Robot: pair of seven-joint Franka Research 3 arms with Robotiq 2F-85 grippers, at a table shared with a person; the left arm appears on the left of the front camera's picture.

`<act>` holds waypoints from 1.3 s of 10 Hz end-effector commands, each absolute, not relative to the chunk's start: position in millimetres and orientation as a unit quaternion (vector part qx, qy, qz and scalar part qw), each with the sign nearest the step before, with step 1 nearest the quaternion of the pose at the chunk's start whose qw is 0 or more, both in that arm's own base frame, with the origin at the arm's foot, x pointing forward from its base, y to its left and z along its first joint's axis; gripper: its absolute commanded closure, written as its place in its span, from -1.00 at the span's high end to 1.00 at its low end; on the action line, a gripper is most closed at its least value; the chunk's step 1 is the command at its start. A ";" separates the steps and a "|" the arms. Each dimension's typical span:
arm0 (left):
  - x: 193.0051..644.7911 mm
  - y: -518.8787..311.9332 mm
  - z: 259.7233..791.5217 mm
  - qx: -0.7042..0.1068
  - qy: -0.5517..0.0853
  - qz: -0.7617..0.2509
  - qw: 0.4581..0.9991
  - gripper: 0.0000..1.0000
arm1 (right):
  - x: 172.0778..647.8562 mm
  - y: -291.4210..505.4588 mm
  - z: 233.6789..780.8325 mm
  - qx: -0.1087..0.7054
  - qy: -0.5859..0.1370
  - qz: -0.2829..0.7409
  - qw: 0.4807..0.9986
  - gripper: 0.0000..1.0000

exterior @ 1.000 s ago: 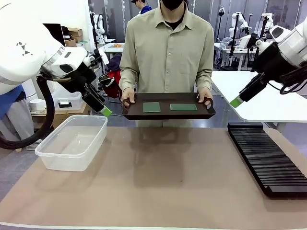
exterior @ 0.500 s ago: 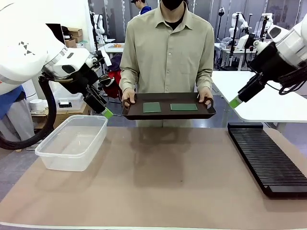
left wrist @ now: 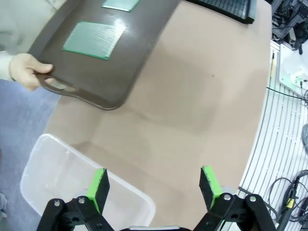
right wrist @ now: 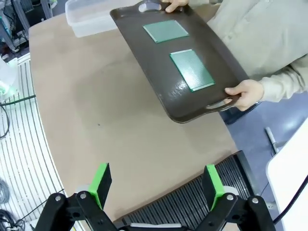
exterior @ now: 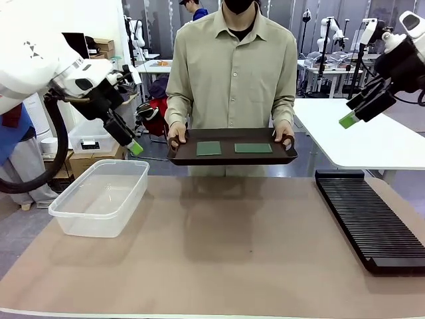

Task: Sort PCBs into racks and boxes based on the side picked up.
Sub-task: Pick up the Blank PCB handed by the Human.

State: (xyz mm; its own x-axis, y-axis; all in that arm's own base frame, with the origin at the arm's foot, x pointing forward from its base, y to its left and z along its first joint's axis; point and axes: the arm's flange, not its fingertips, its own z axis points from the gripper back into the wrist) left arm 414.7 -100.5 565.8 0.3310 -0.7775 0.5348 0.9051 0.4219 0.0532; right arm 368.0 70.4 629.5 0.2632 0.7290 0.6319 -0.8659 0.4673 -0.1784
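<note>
Broadly, a tan tabletop [exterior: 219, 266] is seen bearing a long black slotted rack [exterior: 372, 219] at the robot's right and a large clear plastic tub [exterior: 86, 226] at its left; nothing is seen in either. Above the far edge a dark brown rectangular tray [exterior: 229, 158] is held level by a person's hands [exterior: 178, 138]. The left gripper [left wrist: 154, 180] and right gripper [right wrist: 156, 180] are raised clear of it, jaws spread wide, nothing held. On the tray two thin dull-green rectangular PCBs [exterior: 209, 148] are laid flat, side by side, apart. They are judged light, stiff and slick-faced, best taken by opposite edges, not faces.
</note>
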 end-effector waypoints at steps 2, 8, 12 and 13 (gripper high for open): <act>418.3 -86.9 587.2 -0.097 -0.287 -0.515 0.802 1.00 | 383.6 61.7 635.5 0.106 -0.332 0.498 0.794 1.00; 404.4 -74.8 601.2 -0.092 -0.326 -0.458 0.822 1.00 | 399.5 32.6 649.5 0.151 -0.362 0.452 0.801 1.00; 409.7 -73.3 612.2 -0.091 -0.317 -0.483 0.811 1.00 | 391.7 38.8 648.8 0.122 -0.363 0.468 0.797 1.00; 409.7 -73.3 612.2 -0.091 -0.317 -0.483 0.811 1.00 | 391.7 38.8 648.8 0.122 -0.363 0.468 0.797 1.00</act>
